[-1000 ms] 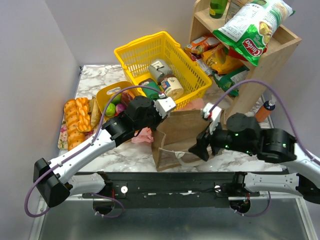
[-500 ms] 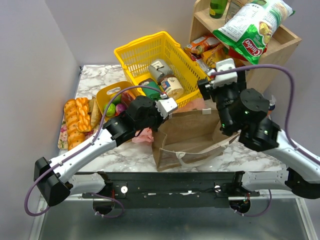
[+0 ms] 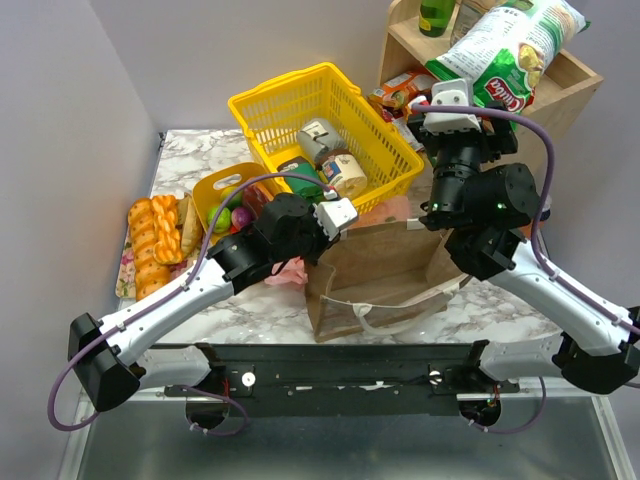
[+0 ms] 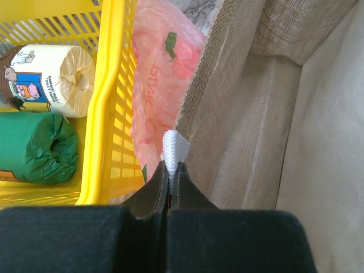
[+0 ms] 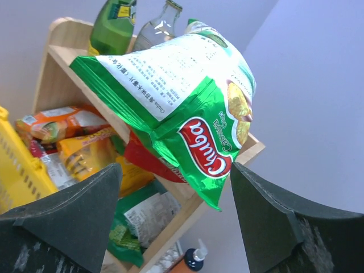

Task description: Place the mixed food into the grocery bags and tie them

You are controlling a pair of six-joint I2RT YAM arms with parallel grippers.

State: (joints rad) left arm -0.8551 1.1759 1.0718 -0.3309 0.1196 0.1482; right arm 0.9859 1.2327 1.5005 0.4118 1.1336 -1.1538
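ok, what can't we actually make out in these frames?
- Inside of the brown paper bag: no view shows contents; left wrist view gives only its walls.
- Pink bag: mostly behind the paper bag and left arm in the top view; mouth unseen.
- Toy fruit: top view, partly under the left arm's cable, too small to count.
- Green bottle: cut by the top edge in top and right wrist views.

You are viewing:
- crisp packet: showing green and white, with a red oval logo
- pink bag: translucent, carrying small green marks
- paper bag: showing plain brown
- handles: showing white
- basket: showing yellow mesh
- desk: showing grey-veined white marble
- bread loaf: showing golden braiding
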